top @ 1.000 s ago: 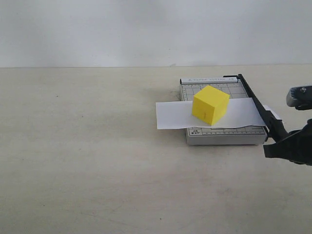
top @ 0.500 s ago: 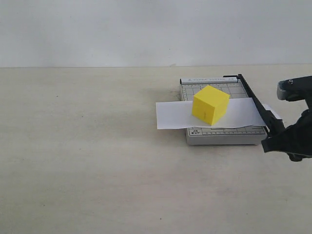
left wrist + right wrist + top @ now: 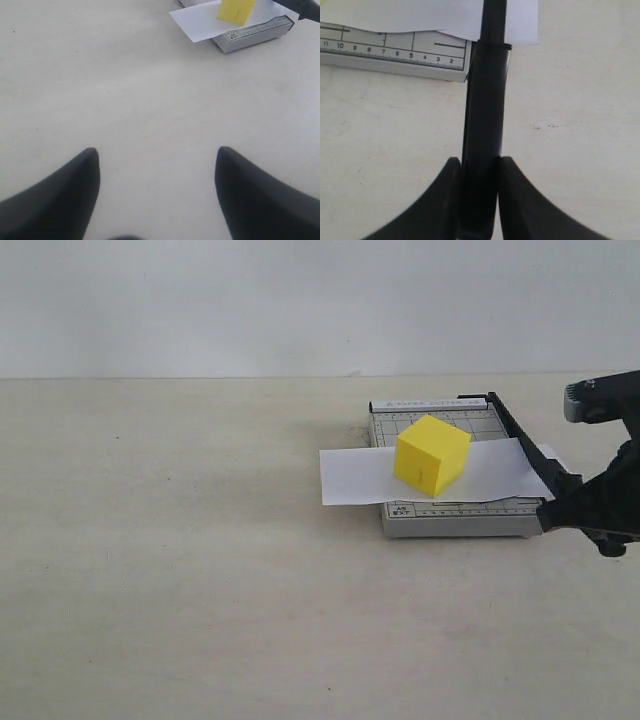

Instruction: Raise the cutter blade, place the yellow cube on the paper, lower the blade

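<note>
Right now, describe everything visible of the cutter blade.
The cutter blade is a slim black arm, plastic-looking, thickening into a rounded handle. Hinged at the far corner of the cutter board, it runs along the board's right edge, crossing over the paper. The right gripper is clamped on its handle. Whether fully lowered: unclear.

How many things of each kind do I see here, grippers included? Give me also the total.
yellow cube: 1
paper: 1
cutter board: 1
cutter blade: 1
grippers: 2 (left gripper, right gripper)
Total: 6
</note>
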`<action>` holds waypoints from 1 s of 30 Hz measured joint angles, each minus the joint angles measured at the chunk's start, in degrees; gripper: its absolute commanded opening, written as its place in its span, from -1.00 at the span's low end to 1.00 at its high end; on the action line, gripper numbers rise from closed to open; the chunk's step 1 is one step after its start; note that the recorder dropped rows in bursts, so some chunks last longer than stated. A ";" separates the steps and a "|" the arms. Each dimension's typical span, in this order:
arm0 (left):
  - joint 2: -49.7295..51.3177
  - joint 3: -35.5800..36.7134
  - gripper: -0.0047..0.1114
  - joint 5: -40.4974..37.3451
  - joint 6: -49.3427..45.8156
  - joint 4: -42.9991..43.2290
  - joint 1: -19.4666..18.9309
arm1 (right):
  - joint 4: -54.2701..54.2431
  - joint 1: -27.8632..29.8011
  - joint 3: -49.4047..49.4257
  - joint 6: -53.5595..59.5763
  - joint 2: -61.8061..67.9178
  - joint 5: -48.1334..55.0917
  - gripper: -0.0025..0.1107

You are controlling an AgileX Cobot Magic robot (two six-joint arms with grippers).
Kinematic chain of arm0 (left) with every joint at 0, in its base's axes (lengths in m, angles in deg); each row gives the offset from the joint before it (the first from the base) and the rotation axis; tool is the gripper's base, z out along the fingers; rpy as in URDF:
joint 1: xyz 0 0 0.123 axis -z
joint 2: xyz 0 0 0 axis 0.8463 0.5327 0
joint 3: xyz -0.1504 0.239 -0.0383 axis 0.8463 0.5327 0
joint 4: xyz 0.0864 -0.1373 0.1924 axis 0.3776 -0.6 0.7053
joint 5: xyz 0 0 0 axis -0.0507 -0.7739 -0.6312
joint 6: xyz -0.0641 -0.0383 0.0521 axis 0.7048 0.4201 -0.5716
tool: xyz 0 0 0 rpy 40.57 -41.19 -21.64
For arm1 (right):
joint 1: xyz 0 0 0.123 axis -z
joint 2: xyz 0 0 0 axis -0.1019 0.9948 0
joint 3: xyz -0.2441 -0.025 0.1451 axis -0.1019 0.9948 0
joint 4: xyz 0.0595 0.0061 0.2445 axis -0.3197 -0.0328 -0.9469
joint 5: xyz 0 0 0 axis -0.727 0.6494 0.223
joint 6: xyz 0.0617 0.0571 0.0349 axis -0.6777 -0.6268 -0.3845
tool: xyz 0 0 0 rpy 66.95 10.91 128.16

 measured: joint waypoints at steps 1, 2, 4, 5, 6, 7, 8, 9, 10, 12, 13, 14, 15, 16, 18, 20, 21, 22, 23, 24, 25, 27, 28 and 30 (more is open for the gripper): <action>0.00 0.00 0.16 0.00 0.00 0.00 0.00 | -0.28 0.00 -0.92 0.13 0.00 1.10 -0.84; 0.00 0.00 0.16 0.00 0.00 0.00 0.00 | -0.43 0.00 -1.53 0.29 0.00 1.85 -0.84; 0.00 0.00 0.16 0.00 0.00 0.00 0.00 | -0.69 0.00 -2.88 0.54 0.00 3.55 -0.84; 0.00 0.00 0.16 0.00 0.00 0.00 0.00 | -0.84 0.00 -3.36 0.69 0.00 4.12 -0.84; 0.00 0.00 0.16 0.00 0.00 0.00 0.00 | -0.84 0.00 -3.64 0.69 0.00 4.48 -0.84; 0.00 0.00 0.16 0.00 0.00 0.00 0.00 | -0.84 0.00 -3.74 0.82 0.00 4.71 -0.84; 0.00 0.00 0.16 0.00 0.00 0.00 0.00 | -0.84 0.00 -3.74 0.93 0.00 4.71 -0.84; 0.00 0.00 0.16 0.00 0.00 0.00 0.00 | -0.84 0.00 -3.74 0.93 0.00 4.71 -0.84; 0.00 0.00 0.16 0.00 0.00 0.00 0.00 | -0.84 0.00 -3.25 0.93 0.00 4.21 -0.84; 0.00 0.00 0.16 0.00 0.00 0.00 0.00 | -0.68 0.00 -1.76 0.93 -0.26 2.55 -0.84; 0.00 0.00 0.16 0.00 0.00 0.00 0.00 | -0.51 0.00 -0.49 0.78 -0.53 0.93 -0.84; 0.00 0.00 0.16 0.00 0.00 0.00 0.00 | -0.36 0.00 0.70 0.38 -0.65 -0.61 -0.84; 0.00 0.00 0.16 0.00 0.00 0.00 0.00 | -0.08 0.00 2.31 0.08 -0.73 -2.78 -0.84; 0.00 0.00 0.16 0.00 0.00 0.00 0.00 | 0.21 0.00 4.00 -0.07 -0.73 -5.08 -0.84; 0.00 0.00 0.16 0.00 0.00 0.00 0.00 | 0.64 0.20 7.06 -0.55 -0.87 -9.51 -0.84; 0.00 0.00 0.16 0.00 0.00 0.00 0.00 | 0.98 0.44 9.65 -1.28 -1.09 -13.57 -0.84; 0.00 0.00 0.16 0.00 0.00 0.00 0.00 | 1.14 0.57 10.62 -1.80 -1.12 -15.12 -0.84; 0.00 0.00 0.16 0.00 0.00 0.00 0.00 | 1.14 0.67 11.59 -2.06 -1.12 -16.73 -0.84; 0.00 0.00 0.16 0.00 0.00 0.00 0.00 | 1.14 0.82 12.86 -2.42 -1.12 -18.94 -0.84; 0.00 0.00 0.16 0.00 0.00 0.00 0.00 | 1.14 0.94 13.65 -2.70 -1.01 -20.34 -0.84; 0.00 0.00 0.16 0.00 0.00 0.11 0.00 | 0.85 1.17 14.52 -2.98 -0.43 -21.96 -0.84; 0.00 0.00 0.16 0.00 0.00 0.11 0.00 | 0.10 1.31 16.11 -3.24 1.55 -25.19 -0.84; 0.00 0.00 0.16 0.09 0.00 0.11 0.00 | -0.79 1.45 16.46 -3.52 2.03 -26.09 -0.84; 0.00 0.00 0.16 0.09 0.00 0.11 0.00 | -2.87 1.56 17.41 -3.65 3.96 -27.07 -0.84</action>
